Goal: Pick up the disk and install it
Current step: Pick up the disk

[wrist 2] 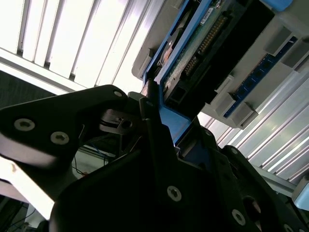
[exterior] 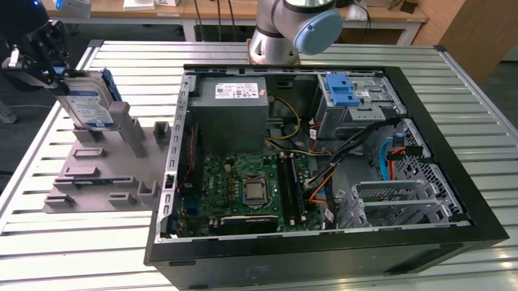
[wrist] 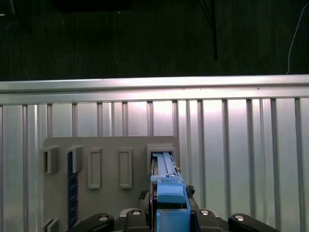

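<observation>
The disk [exterior: 87, 103] is a silver hard drive with a blue-and-white label and a blue plastic bracket. It stands on edge, slightly tilted, at the far end of the grey holder plate [exterior: 97, 182] at the exterior view's left. Its lower end sits at a raised slot of the plate. My gripper [exterior: 55, 71] is at the disk's upper end, shut on it. In the first wrist view the blue bracket edge of the disk [wrist: 168, 191] runs from between my fingers to the slot [wrist: 163, 155]. In the second wrist view the disk's circuit-board side [wrist 2: 203, 43] shows beyond the dark fingers [wrist 2: 154, 145].
An open computer case [exterior: 453, 242] lies on the slatted metal table [exterior: 81, 242], at the exterior view's right of the holder. Inside are a grey power supply box [exterior: 230, 115], a motherboard [exterior: 251, 188] and a metal cage with a blue latch [exterior: 344, 91]. The arm's base [exterior: 283, 30] stands behind the case.
</observation>
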`<state>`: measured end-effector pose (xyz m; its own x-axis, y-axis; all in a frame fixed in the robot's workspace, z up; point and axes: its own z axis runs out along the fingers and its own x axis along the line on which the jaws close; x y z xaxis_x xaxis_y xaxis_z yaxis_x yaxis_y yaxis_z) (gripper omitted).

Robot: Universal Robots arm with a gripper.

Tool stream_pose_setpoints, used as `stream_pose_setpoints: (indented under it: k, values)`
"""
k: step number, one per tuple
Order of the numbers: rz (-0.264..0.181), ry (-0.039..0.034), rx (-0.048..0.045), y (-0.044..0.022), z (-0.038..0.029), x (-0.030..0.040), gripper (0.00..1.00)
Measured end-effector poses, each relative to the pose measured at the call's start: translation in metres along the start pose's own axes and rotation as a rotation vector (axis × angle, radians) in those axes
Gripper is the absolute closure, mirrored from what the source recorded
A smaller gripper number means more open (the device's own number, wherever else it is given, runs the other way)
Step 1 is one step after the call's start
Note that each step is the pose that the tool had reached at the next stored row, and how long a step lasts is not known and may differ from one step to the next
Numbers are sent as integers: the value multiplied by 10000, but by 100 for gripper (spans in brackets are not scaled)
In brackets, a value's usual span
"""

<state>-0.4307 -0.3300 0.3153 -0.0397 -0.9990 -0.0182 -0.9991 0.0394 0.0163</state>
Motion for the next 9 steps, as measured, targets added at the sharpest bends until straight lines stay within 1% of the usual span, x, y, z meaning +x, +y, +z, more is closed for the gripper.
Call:
stream_pose_setpoints:
  k: [9]
  values:
    - [0, 1, -2, 1, -23, 0, 63]
